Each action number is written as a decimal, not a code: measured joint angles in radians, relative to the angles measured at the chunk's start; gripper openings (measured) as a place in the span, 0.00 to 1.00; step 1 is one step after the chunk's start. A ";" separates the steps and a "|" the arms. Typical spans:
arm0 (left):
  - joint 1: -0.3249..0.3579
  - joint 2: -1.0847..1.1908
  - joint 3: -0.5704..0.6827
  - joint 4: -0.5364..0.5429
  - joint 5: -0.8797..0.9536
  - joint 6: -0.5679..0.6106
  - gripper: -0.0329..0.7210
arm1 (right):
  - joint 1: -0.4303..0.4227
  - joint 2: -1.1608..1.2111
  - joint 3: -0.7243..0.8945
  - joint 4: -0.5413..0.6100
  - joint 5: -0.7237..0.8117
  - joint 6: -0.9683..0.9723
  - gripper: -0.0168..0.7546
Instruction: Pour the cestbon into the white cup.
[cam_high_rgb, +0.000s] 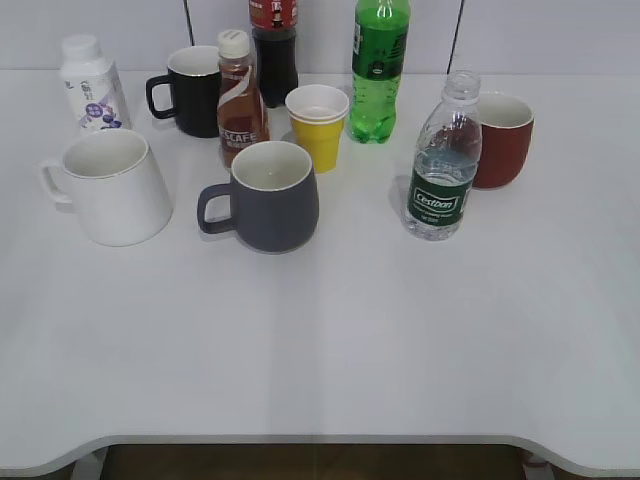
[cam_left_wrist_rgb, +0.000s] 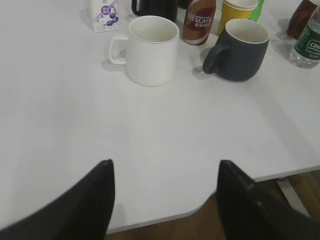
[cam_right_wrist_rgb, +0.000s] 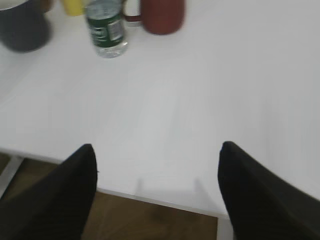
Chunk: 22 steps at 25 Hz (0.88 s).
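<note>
The cestbon, a small clear bottle with a dark green label, stands upright at the right of the table, just in front of a red mug. It also shows in the right wrist view and at the edge of the left wrist view. The white cup stands at the left with its handle to the left; it also shows in the left wrist view. My left gripper is open and empty over the table's front edge. My right gripper is open and empty near the front edge. Neither gripper shows in the exterior view.
A grey mug stands at the centre. Behind it stand a brown Nescafe bottle, a yellow paper cup, a black mug, a tall green soda bottle, a dark cola bottle and a small white bottle.
</note>
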 joint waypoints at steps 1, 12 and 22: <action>0.000 0.000 0.000 0.000 0.000 0.000 0.67 | -0.039 0.000 0.000 0.000 0.000 0.000 0.75; 0.001 0.000 0.000 0.000 0.000 0.000 0.55 | -0.298 0.000 0.000 0.001 0.000 -0.001 0.74; 0.054 0.000 0.000 0.000 0.000 0.000 0.50 | -0.463 0.000 0.000 0.001 -0.001 -0.002 0.74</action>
